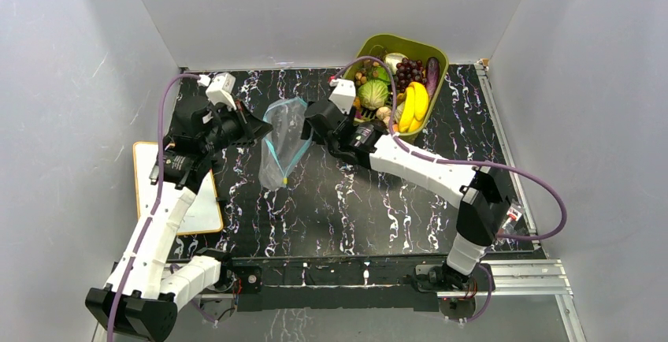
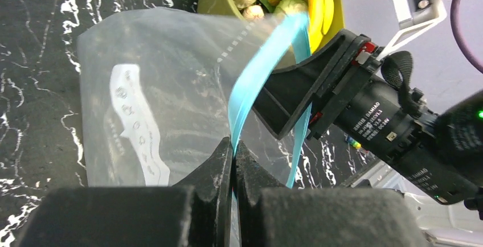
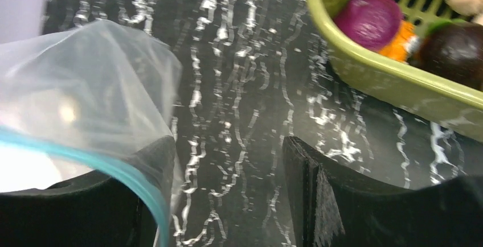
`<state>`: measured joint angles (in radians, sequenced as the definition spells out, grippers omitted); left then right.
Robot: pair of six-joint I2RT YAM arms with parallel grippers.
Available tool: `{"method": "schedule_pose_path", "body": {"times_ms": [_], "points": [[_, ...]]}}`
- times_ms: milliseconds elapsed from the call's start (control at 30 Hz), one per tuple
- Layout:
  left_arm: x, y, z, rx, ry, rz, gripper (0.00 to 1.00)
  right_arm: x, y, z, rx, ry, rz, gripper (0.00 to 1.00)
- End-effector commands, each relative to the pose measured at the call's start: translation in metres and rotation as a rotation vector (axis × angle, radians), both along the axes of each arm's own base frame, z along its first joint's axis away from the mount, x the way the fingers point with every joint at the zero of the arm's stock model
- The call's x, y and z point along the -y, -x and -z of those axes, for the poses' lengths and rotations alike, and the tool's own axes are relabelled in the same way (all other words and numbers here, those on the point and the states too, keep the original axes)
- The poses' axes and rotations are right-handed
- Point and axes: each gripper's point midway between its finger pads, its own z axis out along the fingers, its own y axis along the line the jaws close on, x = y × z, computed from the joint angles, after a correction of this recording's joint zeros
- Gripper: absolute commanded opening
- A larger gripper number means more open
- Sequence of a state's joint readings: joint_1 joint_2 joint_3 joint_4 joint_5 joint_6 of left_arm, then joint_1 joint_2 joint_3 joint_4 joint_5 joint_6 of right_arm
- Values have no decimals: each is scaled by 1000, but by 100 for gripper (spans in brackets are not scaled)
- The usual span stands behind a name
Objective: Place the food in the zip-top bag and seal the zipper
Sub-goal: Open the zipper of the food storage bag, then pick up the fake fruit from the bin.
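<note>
Top view: a clear, crinkly plastic zip-top bag (image 1: 282, 133) hangs over the black marbled table (image 1: 354, 208) between the two grippers, with its light blue zipper strip (image 1: 273, 155) spread in an open loop. The left gripper (image 1: 266, 131) meets the bag's left edge and the right gripper (image 1: 306, 126) its right edge. The toy food (image 1: 417, 102), including yellow bananas, dark grapes and green cabbage, sits in an olive-green plastic tub (image 1: 403, 40) beyond the right gripper. A flat white board (image 1: 206, 204) lies at the table's left. Left wrist view: the left fingers (image 2: 219, 167) are pressed together, pinching the blue strip. Right wrist view: the right jaws stand wide apart with nothing between them; bag film and strip drape over one finger.
</note>
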<state>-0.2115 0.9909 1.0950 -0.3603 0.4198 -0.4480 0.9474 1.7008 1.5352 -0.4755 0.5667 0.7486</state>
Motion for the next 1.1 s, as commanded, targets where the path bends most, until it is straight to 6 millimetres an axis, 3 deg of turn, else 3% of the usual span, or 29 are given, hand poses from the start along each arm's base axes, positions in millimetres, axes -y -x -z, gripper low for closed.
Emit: {"method": "schedule_pose_path", "body": {"times_ms": [0, 100, 167, 233, 367, 633, 833, 1067], "points": [[-18, -1, -12, 77, -63, -76, 0, 39, -6, 17, -16, 53, 123, 66], [-30, -8, -10, 62, -127, -129, 0, 58, 0, 39, -50, 76, 160, 66], [-28, -11, -2, 36, -155, -99, 0, 56, 5, 42, -64, 56, 134, 66], [-22, -11, 10, 9, -159, -53, 0, 40, 10, 35, -67, 13, 43, 68], [-8, -6, 26, -36, -121, 25, 0, -2, 26, 1, -50, -75, -230, 71], [-2, -3, 50, -19, -107, 65, 0, -10, 46, -58, 4, -71, -427, 81], [-1, 3, 73, 0, -90, 63, 0, 23, 35, -90, 54, -59, -379, 85], [3, 10, 72, 28, -73, 102, 0, 108, -11, -101, 112, 101, -103, 83]]}}
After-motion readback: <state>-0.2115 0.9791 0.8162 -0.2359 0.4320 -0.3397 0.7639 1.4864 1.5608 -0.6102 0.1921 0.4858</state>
